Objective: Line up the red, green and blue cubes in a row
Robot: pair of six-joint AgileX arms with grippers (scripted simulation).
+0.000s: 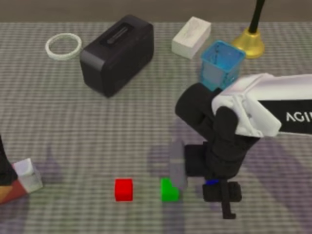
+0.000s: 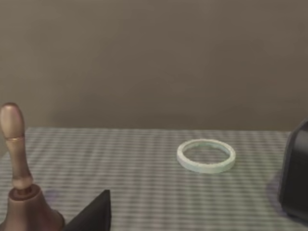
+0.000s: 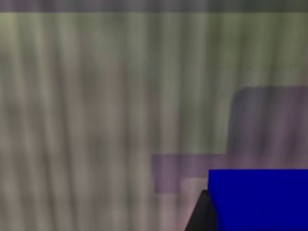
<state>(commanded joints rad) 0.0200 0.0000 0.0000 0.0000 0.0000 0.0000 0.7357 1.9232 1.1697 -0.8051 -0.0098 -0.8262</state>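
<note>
Cubes were what we had to line up, and two of them sat on the table near the front edge: the red cube [image 1: 123, 189] and, a little to its right, the green cube [image 1: 169, 190], apart but level with each other. Our right gripper [image 1: 220, 192] hung low just to the right of the green one, and only a thin bit of the blue cube [image 1: 211, 183] peeked out from under the arm in the top view. The right wrist view showed much more of the blue cube [image 3: 260, 199], big and close, with a dark finger [image 3: 202, 216] beside it. So we think the fingers were closed on it, though we could not see both of them. We think we were on the last step, setting blue down next to green. The next move needed the same gap and the same line as the other two, without bumping green. Our left gripper [image 1: 24, 178] waited at the table's left edge, and we could not tell if it was open. Its wrist view showed a far white ring [image 2: 206, 156], a bell close by, part of the black case and a dark finger tip.
</note>
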